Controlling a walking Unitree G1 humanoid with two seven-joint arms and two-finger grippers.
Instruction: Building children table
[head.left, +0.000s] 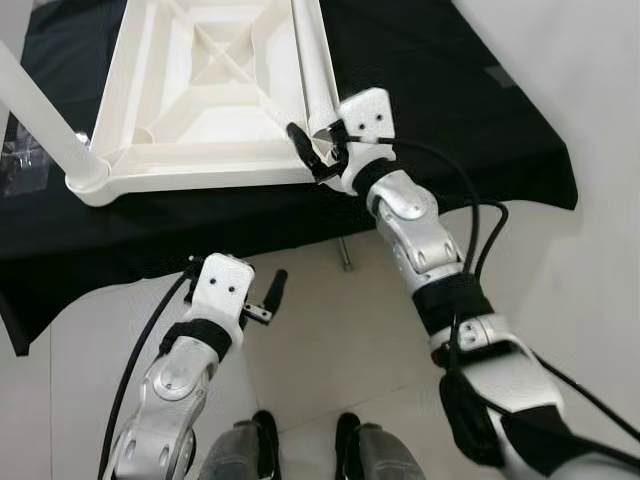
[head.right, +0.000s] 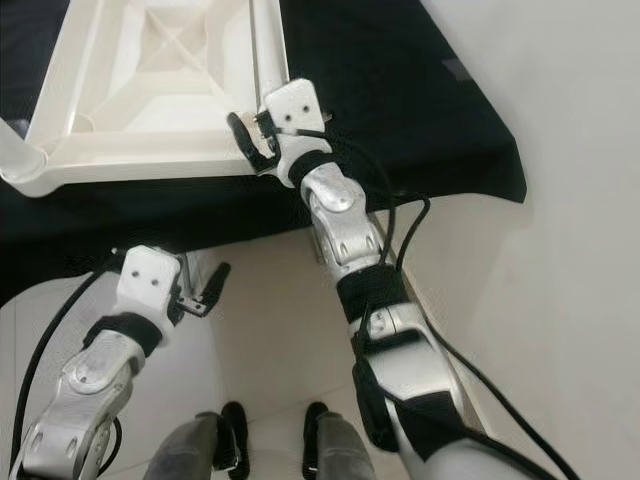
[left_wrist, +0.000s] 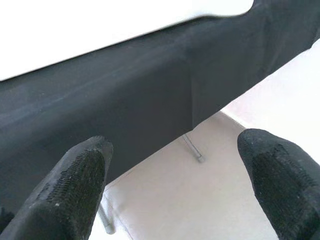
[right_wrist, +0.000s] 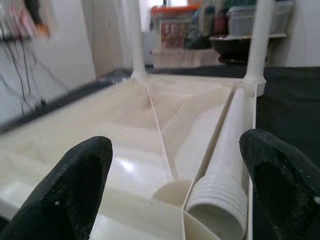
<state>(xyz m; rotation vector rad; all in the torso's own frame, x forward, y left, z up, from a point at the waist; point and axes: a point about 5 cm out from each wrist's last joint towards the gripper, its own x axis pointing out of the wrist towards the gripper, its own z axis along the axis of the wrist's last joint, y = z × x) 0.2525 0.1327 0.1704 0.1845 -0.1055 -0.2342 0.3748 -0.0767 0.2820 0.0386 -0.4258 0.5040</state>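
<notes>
Children's table top (head.left: 215, 100), white plastic, lies upside down on one desk (head.left: 450, 110) covered with black cloth. Two legs stand upright in its far corners, a third (head.left: 35, 110) stands at its near left corner, and a fourth leg (right_wrist: 225, 165) lies loose inside along its right rim. Right pincer (head.left: 318, 150) hovers wide open at the near right corner. Left pincer (head.left: 262, 296) hangs wide open below the desk edge, over the floor (head.left: 320, 340).

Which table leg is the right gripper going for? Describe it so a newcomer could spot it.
On the black cloth lies the white tabletop, upside down with its ribs showing. The loose leg lies flat inside it along the edge on the robot's right, its ribbed end at the near corner, where the open right gripper is. The other legs stand upright in corner sockets.
</notes>
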